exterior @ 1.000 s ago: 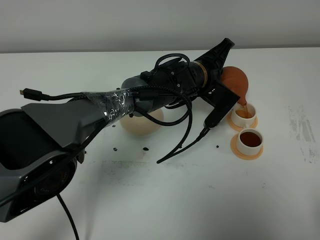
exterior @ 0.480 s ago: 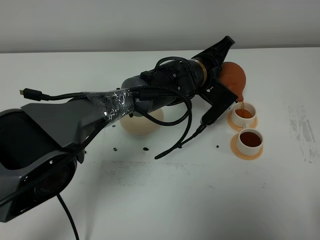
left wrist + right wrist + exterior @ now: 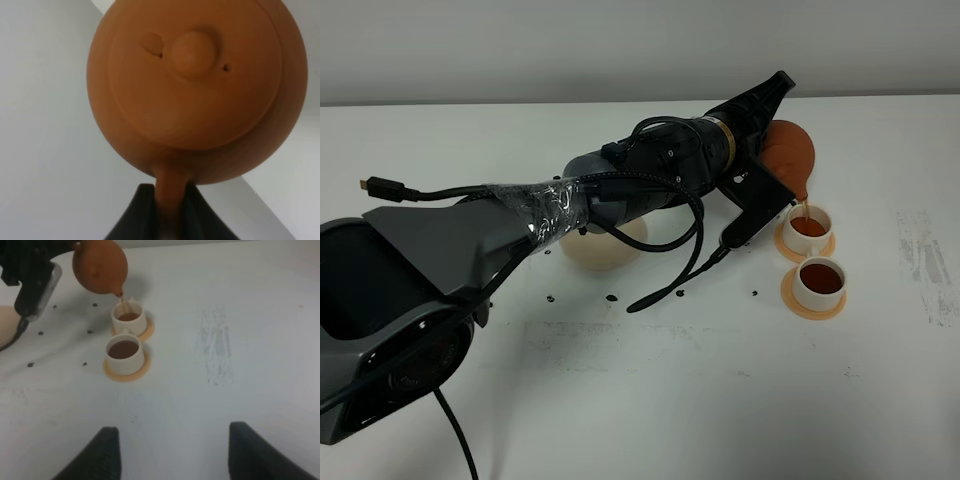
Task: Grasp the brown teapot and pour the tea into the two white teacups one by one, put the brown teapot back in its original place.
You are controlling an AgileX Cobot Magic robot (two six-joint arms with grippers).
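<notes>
The brown teapot [image 3: 790, 155] hangs tilted above the far white teacup [image 3: 808, 227], and a thin stream of tea falls from its spout into that cup. My left gripper [image 3: 772, 108] is shut on the teapot's handle; in the left wrist view the two black fingertips pinch the handle [image 3: 170, 192] below the lidded body [image 3: 195, 85]. The near white teacup [image 3: 820, 279] holds brown tea. Each cup stands on an orange coaster. The cream saucer [image 3: 605, 247] lies bare, partly under the arm. My right gripper [image 3: 172, 452] is open over bare table, well short of the near cup [image 3: 123, 351], the far cup [image 3: 129, 317] and the teapot [image 3: 100, 266].
A loose black cable [image 3: 685, 265] loops down from the left arm to the table beside the saucer. Small dark drops dot the tabletop around the saucer and cups. A grey scuffed patch [image 3: 925, 265] marks the table to the right of the cups.
The teapot has lifted slightly away from the far cup while still pouring. The hanging cable has shifted a little. The cups have not moved.
</notes>
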